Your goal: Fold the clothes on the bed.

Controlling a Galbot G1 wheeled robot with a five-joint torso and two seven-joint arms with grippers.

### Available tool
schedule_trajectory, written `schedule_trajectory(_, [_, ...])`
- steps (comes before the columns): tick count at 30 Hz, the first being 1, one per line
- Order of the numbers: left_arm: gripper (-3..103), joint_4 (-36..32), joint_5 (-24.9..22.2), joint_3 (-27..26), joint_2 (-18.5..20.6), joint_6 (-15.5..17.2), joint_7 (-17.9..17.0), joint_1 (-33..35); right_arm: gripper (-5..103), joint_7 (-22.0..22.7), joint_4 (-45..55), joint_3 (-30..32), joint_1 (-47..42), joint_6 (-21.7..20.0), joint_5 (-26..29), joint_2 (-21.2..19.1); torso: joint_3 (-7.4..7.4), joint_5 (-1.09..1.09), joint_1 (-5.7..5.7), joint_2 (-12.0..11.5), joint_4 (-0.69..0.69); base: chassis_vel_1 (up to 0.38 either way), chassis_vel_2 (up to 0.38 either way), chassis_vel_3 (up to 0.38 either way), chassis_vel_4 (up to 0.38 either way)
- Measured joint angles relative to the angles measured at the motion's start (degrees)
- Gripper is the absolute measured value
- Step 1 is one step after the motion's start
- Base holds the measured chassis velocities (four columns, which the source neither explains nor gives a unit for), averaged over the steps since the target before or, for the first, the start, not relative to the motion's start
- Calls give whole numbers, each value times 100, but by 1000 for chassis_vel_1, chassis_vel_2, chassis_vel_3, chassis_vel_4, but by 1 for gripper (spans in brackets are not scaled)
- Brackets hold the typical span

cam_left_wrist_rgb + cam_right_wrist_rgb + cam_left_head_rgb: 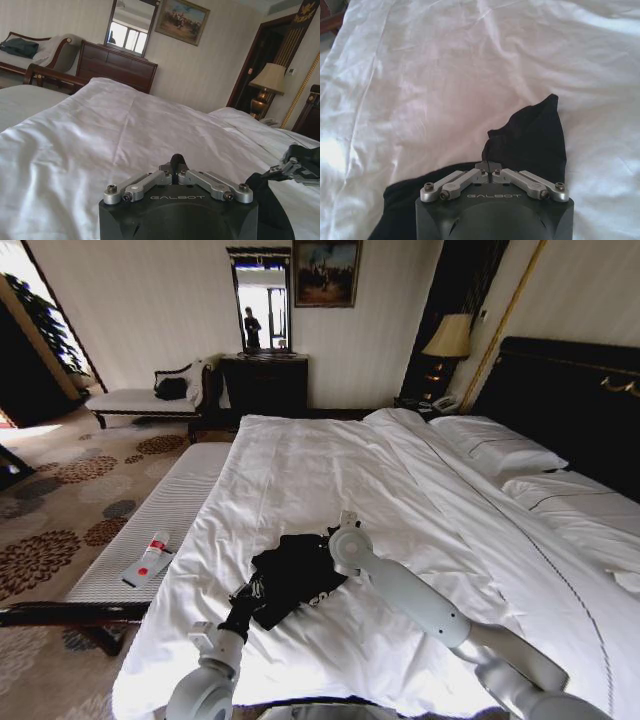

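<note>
The black T-shirt [292, 578] lies crumpled near the foot of the white bed [400, 480], with a bit of white lettering showing. At the shirt's left edge, my left gripper [244, 598] is shut, and in the left wrist view a small nub of black fabric sits between its fingertips [176, 165]. More of the shirt [267, 200] lies beside it. My right gripper [338, 532] is at the shirt's far right edge. In the right wrist view it [490, 166] is shut on a raised fold of the black fabric [532, 135].
A white-cushioned bench [175, 505] runs along the bed's left side, holding a white-and-red tube [150, 558]. Pillows [495, 445] and the dark headboard [570, 400] lie to the right. A chaise [140, 398], a dresser [265, 385] and a lamp [450, 337] stand behind.
</note>
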Motion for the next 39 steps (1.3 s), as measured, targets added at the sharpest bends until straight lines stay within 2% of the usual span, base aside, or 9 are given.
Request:
schedule_trajectory(5, [0, 465, -547, -206, 350, 291, -135, -918, 0, -423, 219, 557, -53, 194, -112, -89, 1, -2, 1, -1, 0, 0, 0, 0, 0])
schedule_trajectory(8, [0, 728, -1101, -365, 775, 529, -235, -1900, 0, -941, 544, 1089, -163, 573, -379, -81, 1, -1, 1, -1, 0, 0, 0, 0, 0])
schedule_trajectory(11, [0, 842, -1343, -383, 1062, 607, -248, -2353, 0, -1123, 794, 1420, -268, 723, -413, -63, 1, -1, 1, -1, 1, 0, 0, 0, 0])
schedule_trajectory(14, [0, 983, -1583, -217, 1497, 665, -252, -2972, 0, -1334, 1222, 1862, -432, 859, -399, -129, 1, -1, 1, -1, 1, 0, 0, 0, 0])
schedule_trajectory(19, [0, 1027, -1817, 158, 1820, 690, -232, -3558, 0, -1452, 1785, 2255, -667, 1028, -300, -351, 0, 1, 1, -1, 0, 0, 0, 0, 0])
schedule_trajectory(25, [0, 905, -1670, 272, 1668, 704, -193, -3237, 0, -1418, 2133, 2561, -1495, 976, -293, -554, 0, 0, 1, -1, 0, 0, 0, 0, 0])
schedule_trajectory(28, [0, 687, -1317, 327, 1317, 677, -130, -2520, 0, -1415, 2156, 2551, -2404, 830, -746, -615, 0, 1, 0, -1, -1, 0, 0, 0, 0])
schedule_trajectory(33, [0, 446, -898, 465, 910, 652, -117, -1790, 0, -1306, 2097, 2383, -3132, 673, -1109, -461, -1, 0, -2, 1, 2, 0, 0, 0, 0])
schedule_trajectory(39, [0, 517, -834, 394, 857, 708, -217, -1773, 0, -1163, 1788, 2040, -3439, 663, -1321, -465, -1, 0, -1, 1, 1, 0, 0, 0, 0])
